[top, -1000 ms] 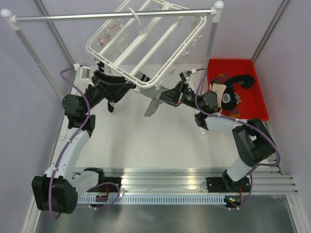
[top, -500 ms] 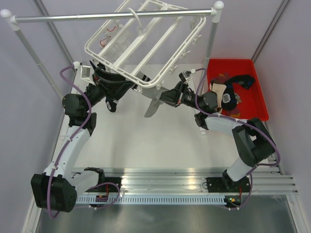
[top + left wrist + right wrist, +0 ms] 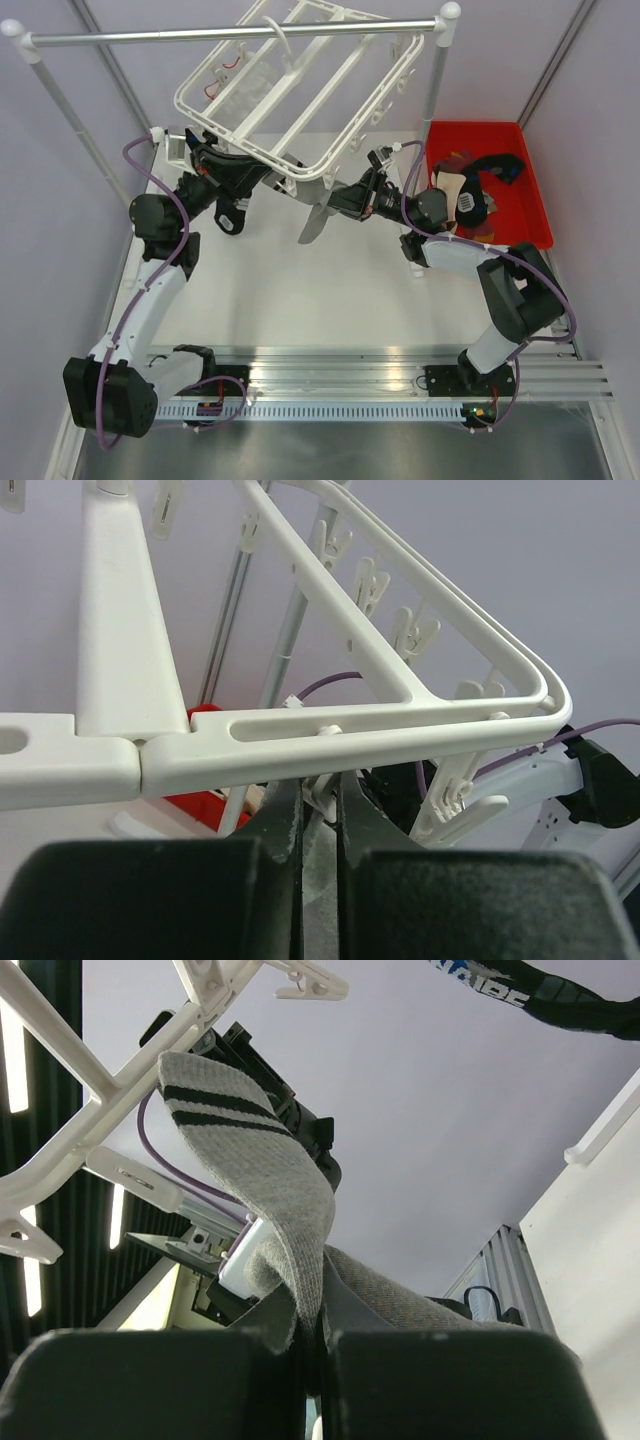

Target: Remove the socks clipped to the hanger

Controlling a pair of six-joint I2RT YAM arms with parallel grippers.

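top view
- hanger (image 3: 372,110): white frame, tilted, hooked on silver rail (image 3: 230,33)
- grey sock (image 3: 312,222): hangs off near edge of frame, between the two grippers
- left gripper (image 3: 268,180): up under near-left part of frame, just left of sock
- right gripper (image 3: 333,200): at sock from the right, touching it
- red bin (image 3: 530,215): far right, well apart from hanger; loose socks (image 3: 475,195) inside
- writing: none legible

left wrist view
- left gripper (image 3: 320,810): fingers nearly together, pinching a white clip (image 3: 322,788) just below the frame bar
- gap lower down: grey textured stuff, can't tell if sock
- hanger (image 3: 110,660): directly above fingers

right wrist view
- right gripper (image 3: 315,1320): fingers pressed together, pinching grey sock (image 3: 280,1180)
- sock: two black stripes near top; runs up-left from fingers to hanger (image 3: 120,1085)
- writing: pale lettering on dark strip at top edge, unreadable
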